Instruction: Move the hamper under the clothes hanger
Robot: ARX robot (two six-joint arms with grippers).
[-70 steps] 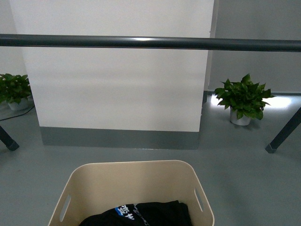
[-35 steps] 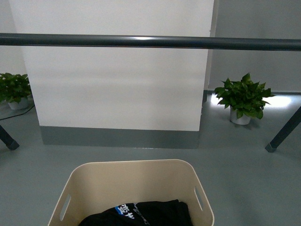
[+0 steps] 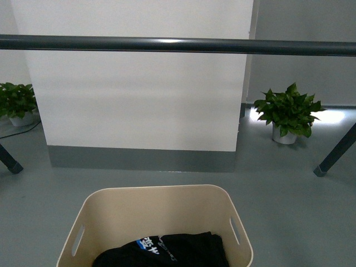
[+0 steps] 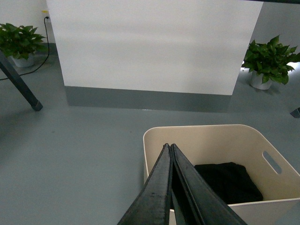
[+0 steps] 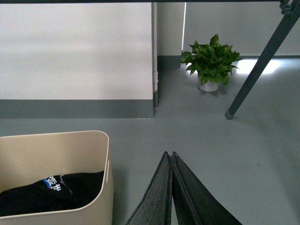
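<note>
The beige hamper (image 3: 156, 211) stands on the grey floor at the bottom centre of the front view, with black clothing (image 3: 167, 253) inside. The clothes hanger's dark grey bar (image 3: 178, 45) runs across the top, its legs (image 3: 334, 153) splaying at both sides. The hamper also shows in the left wrist view (image 4: 225, 140) and the right wrist view (image 5: 61, 154). My left gripper (image 4: 169, 146) is shut and empty, over the hamper's near left rim. My right gripper (image 5: 169, 154) is shut and empty, over the floor to the right of the hamper.
A white wall panel with a grey skirting (image 3: 142, 158) stands behind the rack. Potted plants sit at the right (image 3: 289, 114) and at the left (image 3: 16, 103). A cable (image 4: 40, 61) lies by the left plant.
The view has crept forward: the hamper sits slightly higher in the frame and the bar has risen a little. The grippers stay shut.
</note>
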